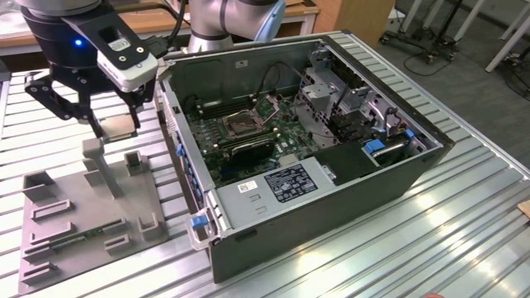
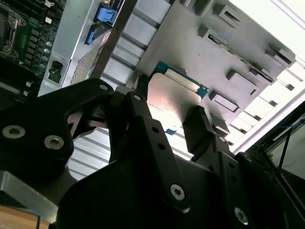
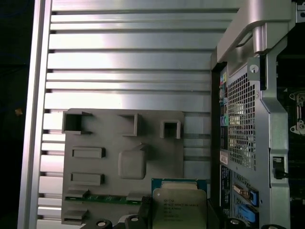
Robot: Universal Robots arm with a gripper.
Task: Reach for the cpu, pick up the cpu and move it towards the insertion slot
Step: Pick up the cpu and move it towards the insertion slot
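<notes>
Exterior view: gripper [image 1: 112, 127] hangs above the grey fixture tray [image 1: 91, 230] on the slatted counter [image 1: 398, 248], jaws clenched on the cpu [image 1: 118, 128], held clear of the tray's tall post [image 1: 98, 162]. Open computer case [image 1: 314, 205] just beside, toward the exterior view's right; insertion slot [image 1: 246, 123] on its green board, well apart from the chip.

Second wrist view: cpu [image 2: 172, 101], pale face, pinched between two black fingers [image 2: 198, 126].

First wrist view: cpu [image 3: 179, 206] above the tray edge [image 3: 95, 167], near the case.
</notes>
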